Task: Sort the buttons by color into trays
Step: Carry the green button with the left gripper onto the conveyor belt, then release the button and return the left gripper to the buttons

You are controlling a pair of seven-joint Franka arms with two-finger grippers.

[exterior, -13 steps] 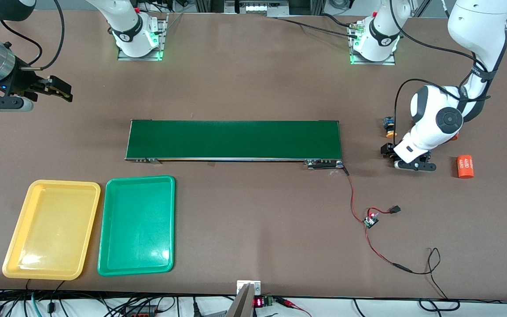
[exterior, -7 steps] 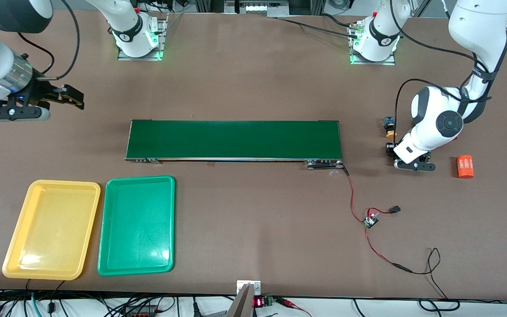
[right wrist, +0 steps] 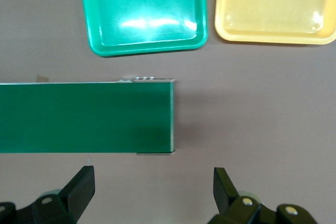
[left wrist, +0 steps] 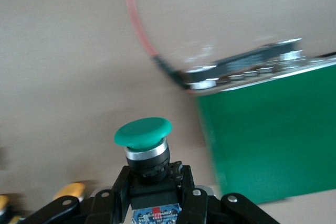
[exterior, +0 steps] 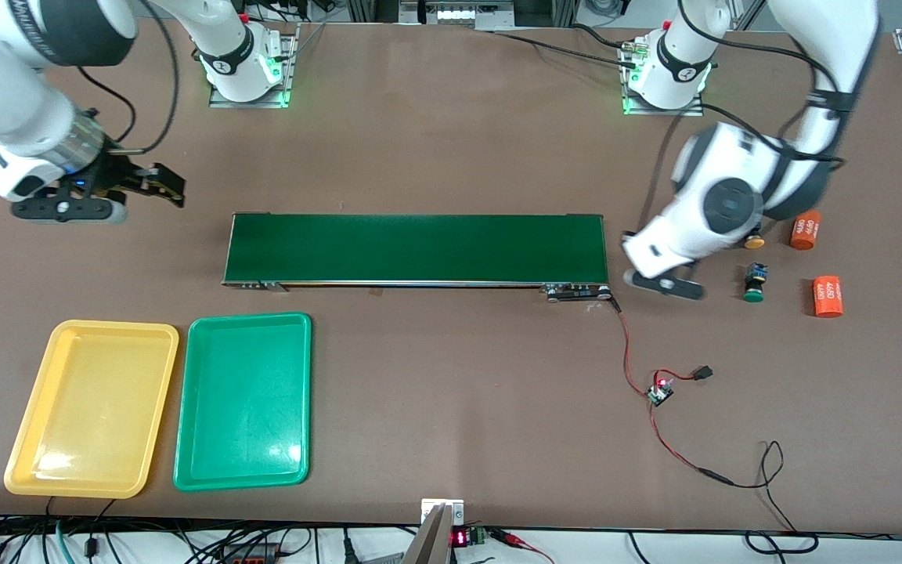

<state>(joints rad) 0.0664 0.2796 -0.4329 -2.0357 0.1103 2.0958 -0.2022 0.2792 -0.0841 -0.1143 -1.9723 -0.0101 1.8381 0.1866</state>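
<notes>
My left gripper [left wrist: 152, 176] is shut on the dark body of a green-capped button [left wrist: 143, 132], cap pointing away from the hand. In the front view this gripper [exterior: 658, 280] hangs just off the conveyor's end toward the left arm's end of the table. A second green button [exterior: 752, 282] lies on the table beside it. An orange-yellow cap [exterior: 754, 242] peeks out from under the left arm. My right gripper [exterior: 160, 185] is open and holds nothing, over bare table off the conveyor's other end. The yellow tray [exterior: 91, 407] and the green tray [exterior: 243, 399] stand empty.
The long dark green conveyor belt [exterior: 416, 248] crosses the table's middle. Two orange cylinders [exterior: 805, 229] [exterior: 828, 296] lie near the loose buttons. A red and black cable with a small board [exterior: 660, 392] runs from the belt's end toward the front camera.
The left gripper shut on the green button, lifted it and swung toward the belt's end, which uncovered another green button and a cylinder. The right arm moved closer to the belt.
</notes>
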